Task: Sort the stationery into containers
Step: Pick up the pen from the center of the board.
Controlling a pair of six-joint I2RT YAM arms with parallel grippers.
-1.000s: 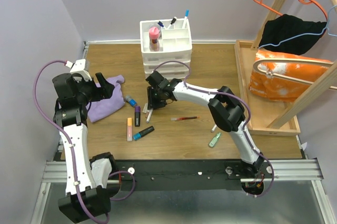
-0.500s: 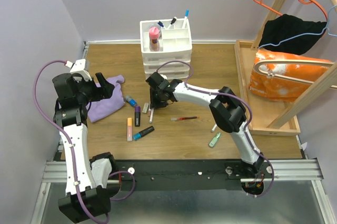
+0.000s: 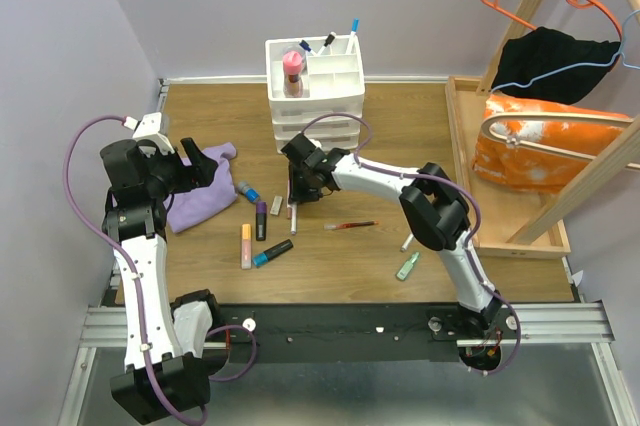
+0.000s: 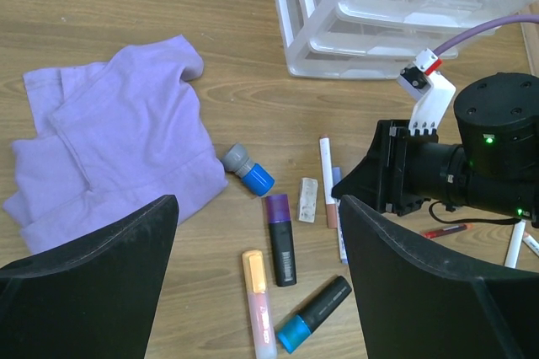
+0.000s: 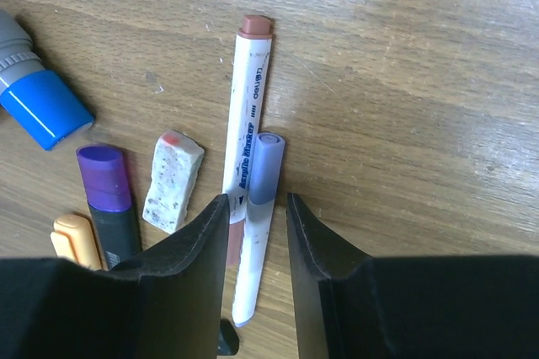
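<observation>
We take the wood table [image 3: 400,116] first, w/ a wooden tray frame [image 3: 458,136] along its right edge and an orange bag [image 3: 540,151] in it. The white organiser [image 3: 316,96] stands at the far middle. It has 3 drawers and open compartments on top. A pink-topped bottle [image 3: 292,71] sits in its left compartment and a few upright pens [image 3: 328,42] in the far ones.

The left gripper [image 3: 203,168] hangs above the left side by the purple cloth [image 3: 198,201], jaws wide, nothing btw them. The right gripper [image 5: 257,207] is down at the table just near of the organiser. Its jaws are narrow and straddle 2 pens lying side by side, a blue-capped pen [image 5: 265,165] and a white pen [image 5: 251,81] w/ a brown cap. We can't tell whether the fingers really pinch them.

The other stationery lies loose on the table:
- Left of that gripper: a black marker [image 4: 313,313] w/ a blue cap, an orange highlighter [image 4: 258,300], a purple marker [image 4: 280,237], a blue-and-grey stub [image 4: 248,169] and a white eraser [image 5: 173,180].
- Right of it: a red pen [image 3: 350,225], a 2nd white pen, the short white pen [image 3: 406,242], and a green stub [image 3: 407,266] nearer the front edge.
</observation>
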